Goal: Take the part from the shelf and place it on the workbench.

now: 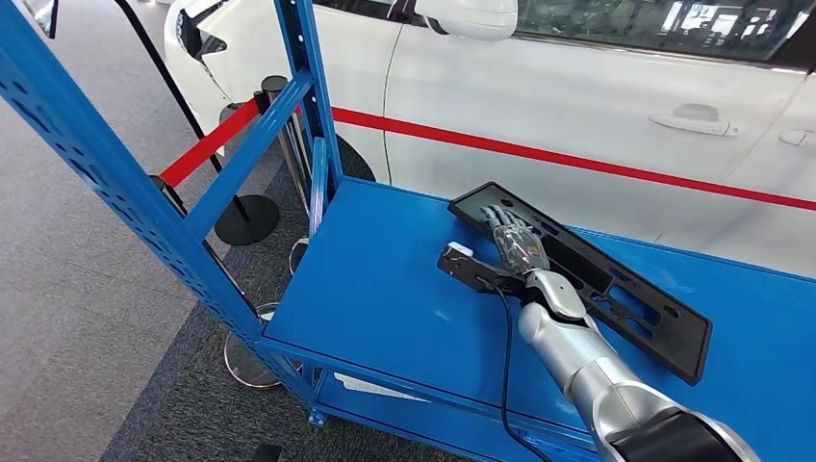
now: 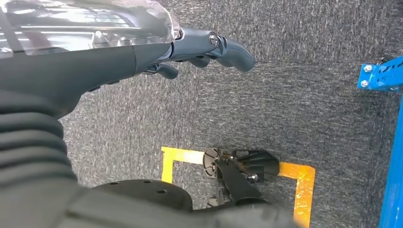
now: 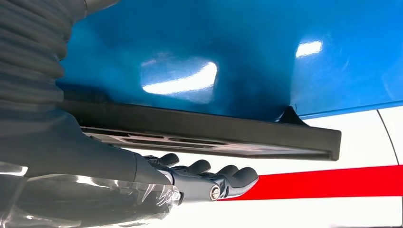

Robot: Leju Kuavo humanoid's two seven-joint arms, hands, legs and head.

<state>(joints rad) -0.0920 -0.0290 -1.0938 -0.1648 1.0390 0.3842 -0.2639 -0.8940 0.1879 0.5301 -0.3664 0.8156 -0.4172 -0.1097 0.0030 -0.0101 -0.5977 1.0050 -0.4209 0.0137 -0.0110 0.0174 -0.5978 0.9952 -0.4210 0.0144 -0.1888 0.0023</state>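
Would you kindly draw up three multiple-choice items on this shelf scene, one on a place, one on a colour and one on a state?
1. Where does the black part lie?
A. On the blue shelf
B. On the carpet floor
C. On the car's roof

2. What colour is the stripe along the white car?
A. Yellow
B. Red
C. Green

3. How is the right hand?
A. Hanging beside the robot's body over the floor
B. Carrying the part high above the shelf
C. Stretched out over the part, fingers extended

Answers:
1. A, the head view shows the part flat on the shelf's top surface.
2. B, a red band runs across the doors.
3. C, the right wrist view shows the extended fingers beside the part's frame, which lies on the shelf; it is the left hand that hangs over the carpet.
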